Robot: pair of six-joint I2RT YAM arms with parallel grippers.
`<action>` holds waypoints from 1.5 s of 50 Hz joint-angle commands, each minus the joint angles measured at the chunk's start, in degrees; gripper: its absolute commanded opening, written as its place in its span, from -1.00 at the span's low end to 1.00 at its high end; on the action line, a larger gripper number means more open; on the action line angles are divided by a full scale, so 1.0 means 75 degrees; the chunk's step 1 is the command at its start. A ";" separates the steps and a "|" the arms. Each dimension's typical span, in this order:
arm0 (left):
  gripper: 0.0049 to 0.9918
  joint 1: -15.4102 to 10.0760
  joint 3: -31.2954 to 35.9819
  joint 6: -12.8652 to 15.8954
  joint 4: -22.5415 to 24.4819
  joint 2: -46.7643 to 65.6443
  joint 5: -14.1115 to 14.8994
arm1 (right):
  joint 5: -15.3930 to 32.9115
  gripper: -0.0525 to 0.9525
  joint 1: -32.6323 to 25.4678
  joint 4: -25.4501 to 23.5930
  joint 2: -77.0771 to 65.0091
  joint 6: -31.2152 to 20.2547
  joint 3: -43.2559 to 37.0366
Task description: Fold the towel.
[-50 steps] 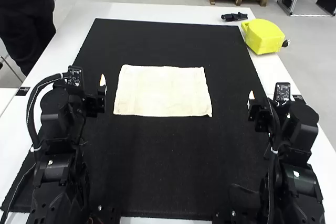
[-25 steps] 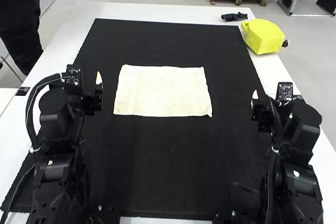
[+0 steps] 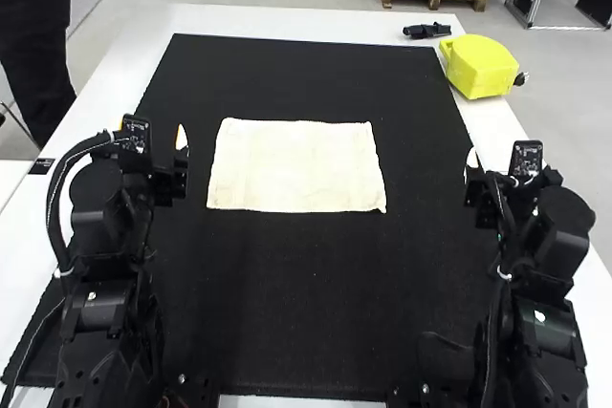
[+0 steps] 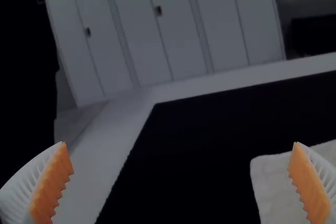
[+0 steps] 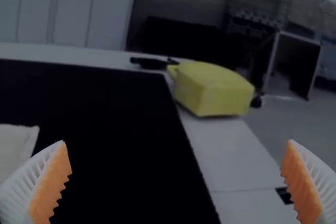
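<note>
Towel [image 3: 296, 167] is laid flat in mid-frame; the left gripper [image 3: 181, 152] and right gripper [image 3: 472, 167] (both orange-padded) are held wide.

right end effector [image 3: 472, 164] farther from towel [image 3: 296, 166], left end effector [image 3: 182, 145] slightly farther too

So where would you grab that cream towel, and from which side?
Likely by both near corners of the towel, the left gripper and right gripper each coming down from its own side: it lies flat on the black mat, corners spread, leaving a thin edge to pinch.
</note>
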 commanded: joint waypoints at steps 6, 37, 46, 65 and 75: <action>0.95 -0.0007 -0.0042 0.0090 0.0323 -0.0098 0.0057 | -0.0196 0.94 -0.0541 0.0007 -0.0080 -0.0027 -0.0057; 0.95 -0.0018 0.1669 0.0090 0.0545 0.1156 0.0022 | -0.0793 0.93 -0.2006 0.0569 0.0588 0.0113 0.1115; 0.95 -0.0018 0.2630 0.0090 0.0498 0.2117 -0.0071 | -0.0840 0.93 -0.2205 0.0464 0.1596 0.0113 0.2217; 0.95 -0.0053 0.4176 0.0301 0.0569 0.5000 0.0444 | -0.1368 0.94 -0.2123 0.0394 0.4783 0.0008 0.4174; 0.95 -0.0135 0.4434 0.0430 0.1330 0.5984 0.0538 | -0.1215 0.94 -0.1384 0.0675 0.6693 -0.0109 0.5099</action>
